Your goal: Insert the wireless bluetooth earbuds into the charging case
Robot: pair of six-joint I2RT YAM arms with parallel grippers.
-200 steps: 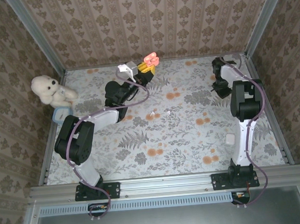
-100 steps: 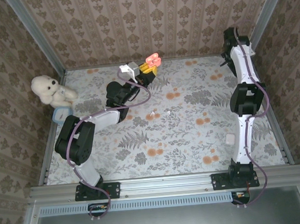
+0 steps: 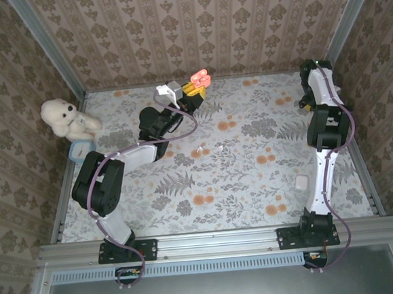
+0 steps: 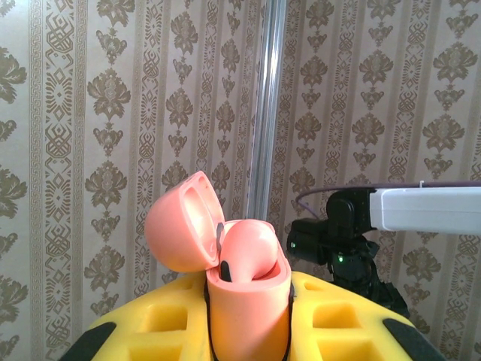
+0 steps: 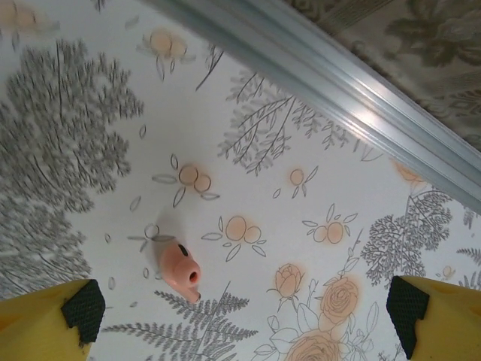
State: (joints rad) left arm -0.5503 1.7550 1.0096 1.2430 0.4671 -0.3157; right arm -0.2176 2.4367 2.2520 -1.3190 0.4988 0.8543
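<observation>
Right wrist: pink earbud (image 5: 180,272) lies betw spread jaws of R gripper (image 5: 246,310); L gripper (image 4: 248,340) clamps case (image 4: 246,289).

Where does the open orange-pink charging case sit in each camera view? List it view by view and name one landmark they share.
Top external: charging case at the far edge of the tablecloth, centre, clamped in the left gripper.
Left wrist: bottom centre, lid open to the left, between yellow fingers.
Right wrist: looks down at tablecloth and a loose earbud.
Shared landmark: the aluminium frame against patterned wallpaper.
</observation>
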